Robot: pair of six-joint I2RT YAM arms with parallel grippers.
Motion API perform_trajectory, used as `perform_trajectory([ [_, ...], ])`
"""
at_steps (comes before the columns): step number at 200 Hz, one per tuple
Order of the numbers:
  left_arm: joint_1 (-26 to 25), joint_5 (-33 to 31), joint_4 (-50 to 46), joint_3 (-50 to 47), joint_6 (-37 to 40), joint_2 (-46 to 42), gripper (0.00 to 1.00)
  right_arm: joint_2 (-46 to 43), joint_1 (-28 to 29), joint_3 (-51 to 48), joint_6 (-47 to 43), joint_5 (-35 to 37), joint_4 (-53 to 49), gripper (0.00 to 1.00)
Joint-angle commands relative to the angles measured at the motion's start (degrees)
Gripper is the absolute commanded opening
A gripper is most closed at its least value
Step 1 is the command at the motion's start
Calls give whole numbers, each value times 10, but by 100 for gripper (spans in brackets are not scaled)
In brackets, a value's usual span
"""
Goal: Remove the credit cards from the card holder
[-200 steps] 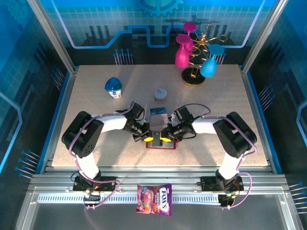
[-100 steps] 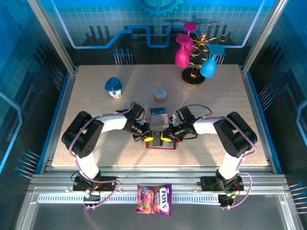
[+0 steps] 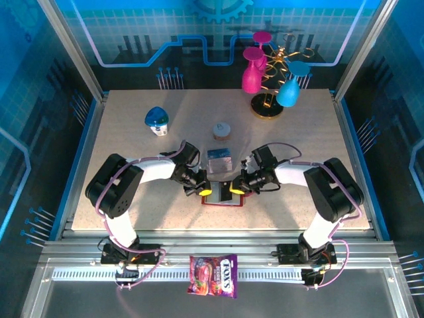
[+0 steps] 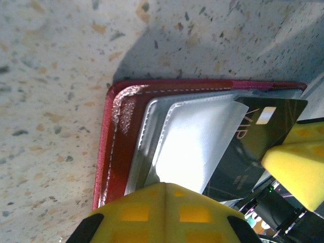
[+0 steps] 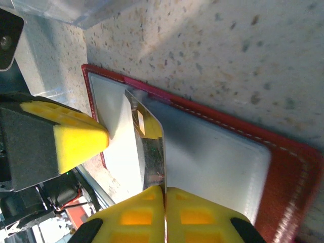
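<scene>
The red card holder (image 3: 222,201) lies open on the table between both arms, its grey see-through pockets (image 4: 192,142) facing up. My left gripper (image 4: 164,186) is shut, its yellow tips pinching a grey pocket leaf at the holder's left end. A dark credit card (image 4: 253,147) marked VIP sticks partway out of a pocket. My right gripper (image 5: 165,188) is shut on that card's edge (image 5: 152,152), which stands tilted above the holder (image 5: 288,162). From above, the left gripper (image 3: 205,191) and right gripper (image 3: 234,191) are apart, at opposite ends of the holder. Other cards are hidden.
A clear ridged box (image 3: 218,159) sits just behind the holder. Further back are a small jar (image 3: 221,130), a blue-and-white bottle (image 3: 157,121) and a gold stand with pink and blue cups (image 3: 268,79). A candy packet (image 3: 213,275) lies on the front rail.
My right gripper has closed on the dark card and shifted slightly right, drawing the card partway out. The left gripper has stayed shut in place.
</scene>
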Motion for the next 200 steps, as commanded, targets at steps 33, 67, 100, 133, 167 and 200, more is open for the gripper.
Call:
perform_trajectory([
  [33,-6,-25,-27,-7,0,6,4,-33,-16,4,-49,33,-86,9],
  [67,-6,-26,-27,-9,-1,5,4,-37,-16,10,-54,34,-98,7],
  [100,-6,-26,-26,-9,-1,4,4,-39,-12,14,-50,34,-103,7],
  [133,-7,-24,-24,-9,-2,4,4,-40,2,14,-19,38,-83,14],
  [167,-7,-22,-20,-8,-2,7,4,-42,21,16,11,32,-65,16],
  [200,-6,-20,-19,-8,-1,8,4,-52,32,19,22,37,-68,16],
])
